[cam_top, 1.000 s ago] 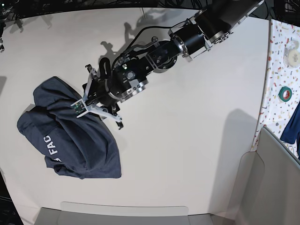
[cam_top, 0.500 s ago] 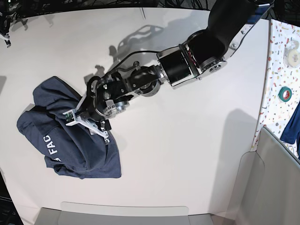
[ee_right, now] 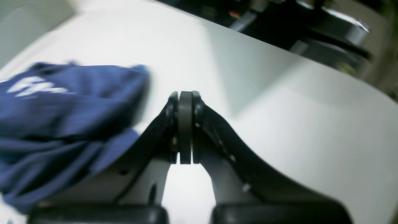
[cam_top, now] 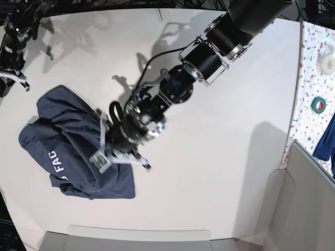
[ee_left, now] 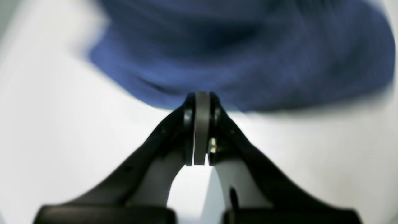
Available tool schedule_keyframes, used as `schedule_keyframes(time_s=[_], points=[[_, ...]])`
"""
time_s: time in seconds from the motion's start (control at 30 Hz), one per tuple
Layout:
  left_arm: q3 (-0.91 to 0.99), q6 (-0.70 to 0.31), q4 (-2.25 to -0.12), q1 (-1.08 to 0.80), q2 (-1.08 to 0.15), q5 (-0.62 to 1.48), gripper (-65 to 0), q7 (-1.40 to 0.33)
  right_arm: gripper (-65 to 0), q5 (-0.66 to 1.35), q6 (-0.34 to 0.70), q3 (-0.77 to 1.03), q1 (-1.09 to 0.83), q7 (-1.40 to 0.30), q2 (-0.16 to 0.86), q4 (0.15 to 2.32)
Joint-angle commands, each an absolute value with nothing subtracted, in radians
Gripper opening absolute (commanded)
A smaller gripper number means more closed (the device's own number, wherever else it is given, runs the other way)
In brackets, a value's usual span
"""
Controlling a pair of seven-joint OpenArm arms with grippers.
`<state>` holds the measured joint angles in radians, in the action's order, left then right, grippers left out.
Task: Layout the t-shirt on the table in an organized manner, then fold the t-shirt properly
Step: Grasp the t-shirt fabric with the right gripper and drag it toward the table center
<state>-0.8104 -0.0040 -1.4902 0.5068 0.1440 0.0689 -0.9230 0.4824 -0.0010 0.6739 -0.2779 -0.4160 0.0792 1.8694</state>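
Observation:
The dark navy t-shirt [cam_top: 68, 151] lies crumpled in a heap at the left of the white table [cam_top: 209, 157], white letters showing on its left side. My left gripper [cam_top: 119, 159] hangs over the shirt's right edge. In the left wrist view the left gripper [ee_left: 202, 95] is shut, with its tips at the blurred hem of the t-shirt [ee_left: 248, 53]; no cloth shows between the pads. My right gripper [cam_top: 18, 81] is at the far left above the heap. Seen from its own wrist, the right gripper [ee_right: 185, 93] is shut and empty, with the t-shirt [ee_right: 62, 102] to its left.
A narrow speckled surface [cam_top: 309, 78] along the right edge carries a pale tape roll [cam_top: 328, 57], a green tape roll [cam_top: 318, 104] and a blue cloth [cam_top: 327, 138]. Grey panels [cam_top: 303, 209] stand at the lower right corner.
My left gripper slid toward the table's front along the shirt's right edge and went from open to shut. The right arm has come into the base view at the top left.

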Motion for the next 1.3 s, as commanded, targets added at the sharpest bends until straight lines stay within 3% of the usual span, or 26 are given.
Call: schedule_keyframes(time_s=[0.0, 0.33, 0.73, 1.1, 1.27], points=[[-0.782, -0.007, -1.546, 0.490, 0.157, 0.074, -64.6, -0.940, -65.0, 0.484, -0.002, 0.650, -0.265, -0.389, 0.105, 1.890], [-0.739, -0.005, -1.718, 0.305, 0.058, 0.074, -65.0, -0.960, -65.0, 0.255, -0.002, 0.460, -0.145, -0.389, 0.119, 1.762], [-0.670, -0.005, -1.880, 0.148, 0.007, 0.077, -65.0, -0.975, -65.0, 0.239, 0.004, 0.415, -0.104, -0.390, 0.117, 1.500], [-0.624, -0.005, -1.968, 0.076, -0.027, 0.077, -65.0, -0.975, -65.0, 0.242, 0.001, 0.125, -0.136, -0.390, 0.117, 1.492], [-0.598, -0.005, -2.028, 0.053, -0.099, 0.077, -65.0, -0.975, -65.0, 0.239, -0.002, -0.027, -0.143, -0.390, 0.090, 1.495]])
